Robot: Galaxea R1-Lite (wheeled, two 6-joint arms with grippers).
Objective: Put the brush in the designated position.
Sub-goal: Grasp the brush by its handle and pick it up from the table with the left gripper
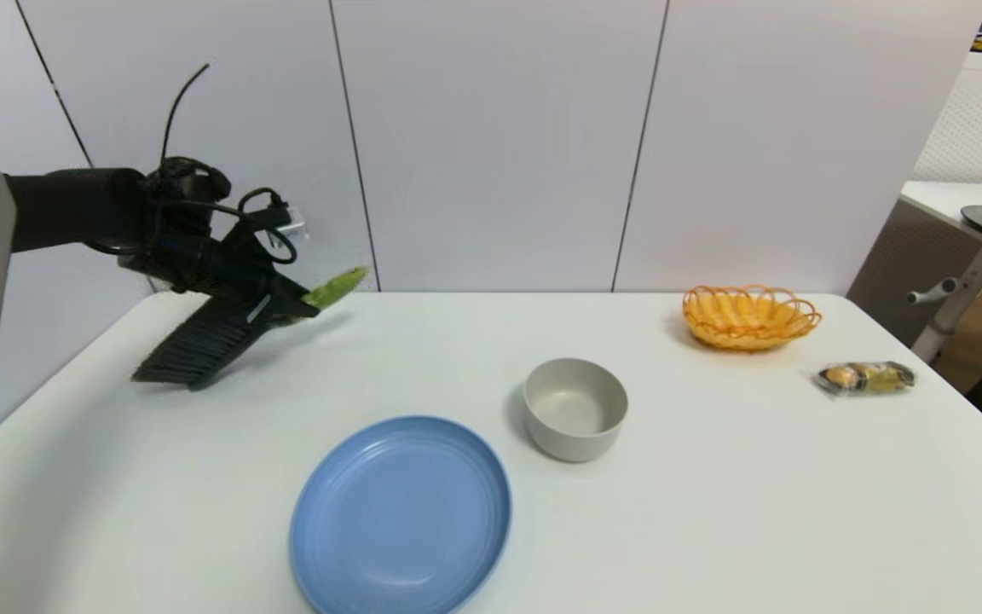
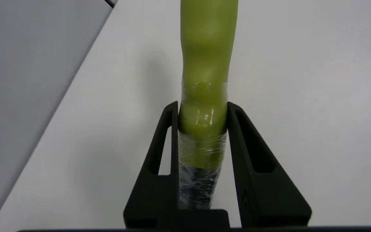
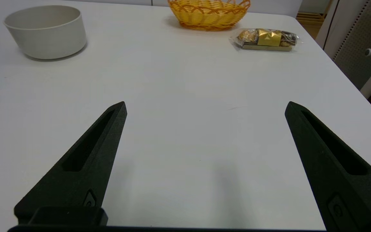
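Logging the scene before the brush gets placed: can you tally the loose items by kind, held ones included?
Brush, held in the left gripper: 1
Blue plate: 1
Grey bowl: 1
Orange basket: 1
Wrapped snack packet: 1
Total: 5

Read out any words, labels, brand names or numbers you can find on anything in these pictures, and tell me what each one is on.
No text can be read anywhere.
Snack packet: gold and brown wrapper, any print too blurred to read.
Right hand: small embossed marks near the finger bases, not legible.
Brush, blue plate, bowl, orange basket: no lettering visible.
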